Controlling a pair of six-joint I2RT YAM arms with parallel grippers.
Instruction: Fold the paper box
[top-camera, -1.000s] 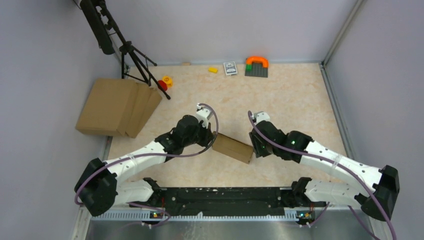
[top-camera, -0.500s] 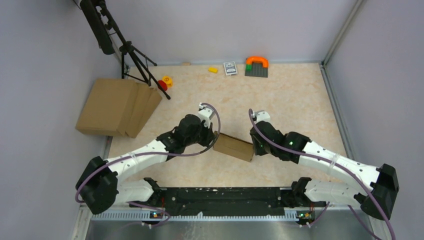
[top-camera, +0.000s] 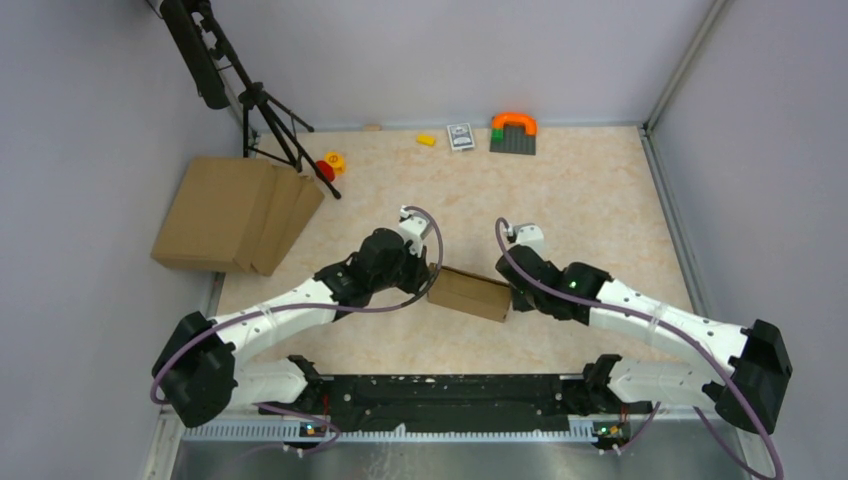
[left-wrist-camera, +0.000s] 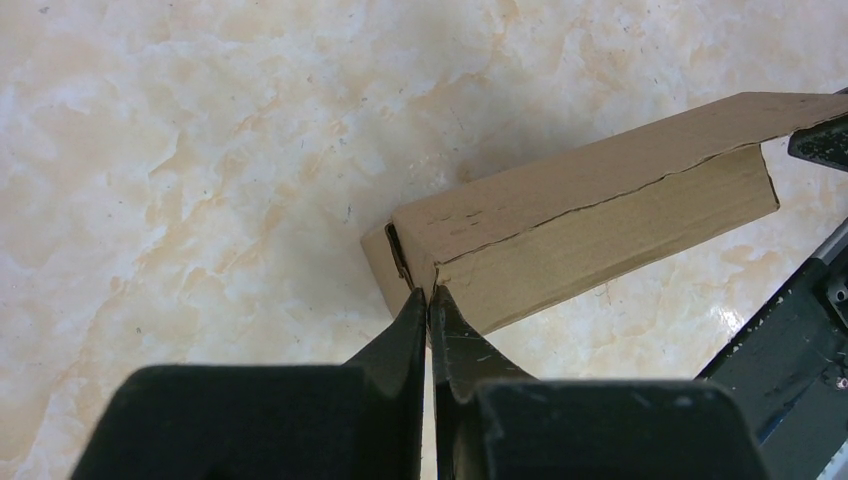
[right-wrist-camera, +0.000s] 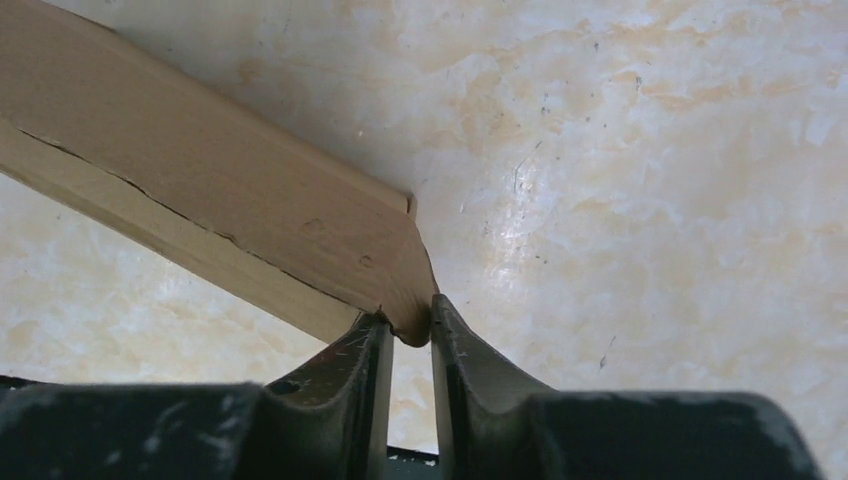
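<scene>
The left fingers (left-wrist-camera: 400, 335) are pressed together at the nearest corner of the paper box (left-wrist-camera: 600, 220). Whether any card lies pinched between them cannot be made out. The right fingers (right-wrist-camera: 365, 350) are closing on a rounded tab at the opposite end. The small brown box stretches between the two pairs of fingers, low over the marbled bench (top-camera: 580, 200). A ragged seam runs along its side.

In the left wrist view, the box's far end lies beside a dark part of the other arm. In the right wrist view, the box runs out of frame to the left. From above, both wrists hide its ends.

Well beyond the left fingers, a stack of flat cardboard (top-camera: 225, 212) overhangs the bench edge beside a black tripod (top-camera: 265, 110). A red-and-yellow toy (top-camera: 330, 165) lies just past them. Farthest off, along the back wall, are a yellow block (top-camera: 426, 139), a small patterned card pack (top-camera: 460, 135) and an orange arch (top-camera: 514, 121) on a grey plate.
</scene>
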